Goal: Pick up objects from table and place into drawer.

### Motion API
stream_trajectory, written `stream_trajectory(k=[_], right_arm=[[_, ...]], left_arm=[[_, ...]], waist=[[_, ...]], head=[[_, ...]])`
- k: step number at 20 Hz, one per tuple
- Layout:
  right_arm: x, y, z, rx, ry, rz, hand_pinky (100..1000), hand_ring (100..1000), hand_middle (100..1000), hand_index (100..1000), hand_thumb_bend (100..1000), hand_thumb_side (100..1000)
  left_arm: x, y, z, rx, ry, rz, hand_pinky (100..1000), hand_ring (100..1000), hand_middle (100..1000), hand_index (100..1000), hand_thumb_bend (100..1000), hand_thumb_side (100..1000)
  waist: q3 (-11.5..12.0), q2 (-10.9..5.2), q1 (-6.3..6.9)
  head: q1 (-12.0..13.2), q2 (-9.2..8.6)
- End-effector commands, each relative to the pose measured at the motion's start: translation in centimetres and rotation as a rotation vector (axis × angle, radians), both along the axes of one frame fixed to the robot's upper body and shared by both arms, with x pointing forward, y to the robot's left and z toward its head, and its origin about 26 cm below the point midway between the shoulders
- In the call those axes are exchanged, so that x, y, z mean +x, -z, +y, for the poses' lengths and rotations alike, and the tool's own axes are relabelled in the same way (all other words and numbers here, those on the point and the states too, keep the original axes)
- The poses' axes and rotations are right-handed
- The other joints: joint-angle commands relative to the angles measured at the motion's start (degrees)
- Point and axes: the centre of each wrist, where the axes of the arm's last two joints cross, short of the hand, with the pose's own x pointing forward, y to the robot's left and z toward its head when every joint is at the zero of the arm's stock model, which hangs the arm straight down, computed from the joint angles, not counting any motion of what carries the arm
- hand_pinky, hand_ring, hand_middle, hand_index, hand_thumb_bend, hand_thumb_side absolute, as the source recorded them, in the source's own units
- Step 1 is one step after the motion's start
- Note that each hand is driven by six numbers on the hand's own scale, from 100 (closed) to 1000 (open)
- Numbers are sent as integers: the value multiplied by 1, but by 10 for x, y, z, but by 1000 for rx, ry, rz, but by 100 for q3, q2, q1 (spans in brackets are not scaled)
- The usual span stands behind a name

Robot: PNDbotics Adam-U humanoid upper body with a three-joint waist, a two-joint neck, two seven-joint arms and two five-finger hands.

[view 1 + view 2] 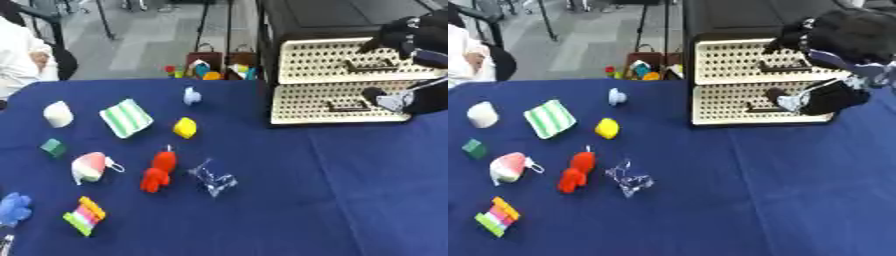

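step: opening drawer | right hand (820, 97) upper right at lower drawer (737, 102) handle, finger state unclear | left hand not visible | toys (159, 171) untouched | next: hook handle, pull out

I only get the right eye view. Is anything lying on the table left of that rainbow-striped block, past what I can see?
Observer: Yes. A blue, soft-looking thing lies near the table's left edge, up and left of the striped block.
Operator: Does it touch the block?
Observer: No, bare blue tablecloth shows between them.
Operator: Can you see all of it?
Observer: No, the left eye view's edge cuts it off.
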Motion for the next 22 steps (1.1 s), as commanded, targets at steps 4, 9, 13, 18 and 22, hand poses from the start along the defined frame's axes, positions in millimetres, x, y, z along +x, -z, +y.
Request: stream_trajectory(k=[4, 9, 13, 18, 22], right_arm=[[3, -6, -6, -8, 37, -52, 386, 566, 758, 879, 314, 660], [8, -4, -10, -4, 61, -47, 384, 566, 761, 878, 306, 668], [12, -2, -12, -4, 85, -43, 201, 458, 340, 875, 297, 662], [17, 1, -16, 12, 105, -43, 100, 323, 186, 868, 276, 628], [20, 3, -18, 32, 109, -55, 100, 194, 100, 844, 290, 599]], left_arm=[[-1, -8, -2, 12, 8, -29, 632, 800, 749, 893, 152, 863], [-1, -8, -2, 12, 9, -29, 632, 800, 748, 893, 150, 866], [-1, -8, -3, 12, 9, -28, 632, 800, 747, 893, 146, 869], [0, -7, -3, 12, 10, -28, 631, 800, 747, 893, 144, 872], [0, -7, -4, 12, 11, -27, 631, 800, 747, 893, 141, 876]], waist=[[9, -53, 1], [19, -39, 2], [26, -27, 2], [41, -10, 3], [52, 6, 0]], head=[[-125, -53], [-150, -87], [-143, -117], [-137, -145], [-136, -162]])
